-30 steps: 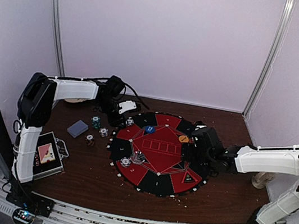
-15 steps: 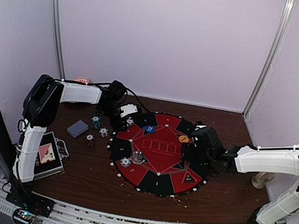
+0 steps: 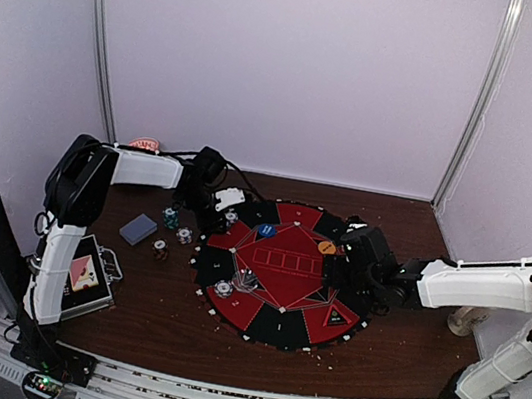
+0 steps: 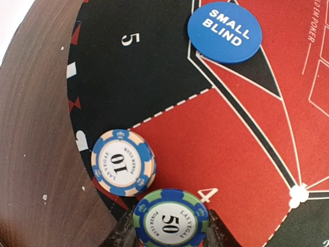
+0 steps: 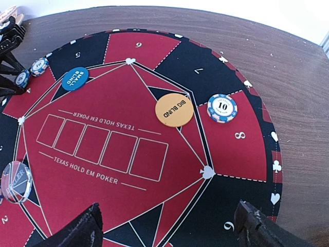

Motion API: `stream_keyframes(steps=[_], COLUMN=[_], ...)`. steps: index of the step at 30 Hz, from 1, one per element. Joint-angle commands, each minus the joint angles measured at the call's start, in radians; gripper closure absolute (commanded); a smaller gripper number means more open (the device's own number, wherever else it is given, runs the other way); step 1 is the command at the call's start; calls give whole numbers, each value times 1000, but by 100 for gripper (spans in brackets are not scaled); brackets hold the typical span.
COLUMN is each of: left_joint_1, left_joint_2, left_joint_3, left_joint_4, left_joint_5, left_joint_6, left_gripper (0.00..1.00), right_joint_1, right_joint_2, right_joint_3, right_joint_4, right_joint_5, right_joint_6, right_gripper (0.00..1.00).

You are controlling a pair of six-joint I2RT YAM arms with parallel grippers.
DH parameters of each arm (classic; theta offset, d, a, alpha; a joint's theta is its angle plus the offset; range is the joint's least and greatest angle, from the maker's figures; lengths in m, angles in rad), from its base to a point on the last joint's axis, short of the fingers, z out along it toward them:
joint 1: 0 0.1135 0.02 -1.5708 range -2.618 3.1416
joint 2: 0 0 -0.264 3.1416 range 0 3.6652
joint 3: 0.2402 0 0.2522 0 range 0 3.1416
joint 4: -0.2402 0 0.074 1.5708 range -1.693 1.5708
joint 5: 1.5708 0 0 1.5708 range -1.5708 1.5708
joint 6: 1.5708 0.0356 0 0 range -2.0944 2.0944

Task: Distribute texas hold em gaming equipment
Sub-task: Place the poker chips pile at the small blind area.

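- Top view: the round red-and-black poker mat [image 3: 275, 302] lies mid-table. The left gripper [image 3: 221, 211] is at its far left rim and the right gripper [image 3: 345, 263] is over its right side.
- On the bare wood left of the mat are a teal chip [image 3: 171, 217], a pale chip [image 3: 184, 235], a red chip [image 3: 160, 249] and a grey-blue card deck [image 3: 138, 229].
- An open metal case [image 3: 82, 277] lies near the left arm's base.
- Left wrist view: the left gripper [image 4: 171, 232] is clamped on a green 50 chip [image 4: 171, 219]. One dark finger [image 4: 122, 234] presses each side of its rim.
- The green 50 chip has green and blue edge stripes and a white centre reading "50", with "LAS VEGAS POKER CLUB" around it. It is over the mat's edge by the printed "4".
- Just beside it, a blue-and-cream 10 chip [image 4: 123, 162] lies flat on the mat, marked "10" and "LAS VEGAS".
- The blue button [image 4: 224, 32] reads "SMALL BLIND". A "5" is printed on the black segment nearby.
- Right wrist view: the right gripper [image 5: 169, 231] has its fingers [image 5: 77, 231] spread wide, holding nothing, above the mat's near edge.
- The orange button [image 5: 175, 109] reads "BIG BLIND". A second 10 chip [image 5: 222, 108] lies just beside it, above seat "8".
- The mat reads "TEXAS HOLD EM POKER" twice around five card outlines.
- A clear puck [image 5: 14, 180] stands at the left; its lettering is only partly legible.
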Motion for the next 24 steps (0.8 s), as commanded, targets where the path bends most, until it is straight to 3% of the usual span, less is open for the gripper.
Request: stream_keyframes(steps=[1, 8, 18, 24], left_joint_1=[-1, -2, -1, -2], left_joint_2=[18, 18, -20, -118], left_joint_3=[10, 0, -19, -64], left_joint_4=[51, 53, 50, 31], left_joint_5=[-25, -29, -14, 0], left_joint_6=[-4, -2, -1, -3], left_gripper=[61, 50, 41, 27], right_joint_1=[6, 5, 5, 6], right_joint_2=[10, 8, 4, 1], right_joint_3=[24, 24, 23, 23], right_joint_4=[3, 3, 1, 2], right_joint_5=[23, 23, 21, 18], right_joint_6=[-4, -5, -5, -6], right_gripper=[10, 10, 10, 10])
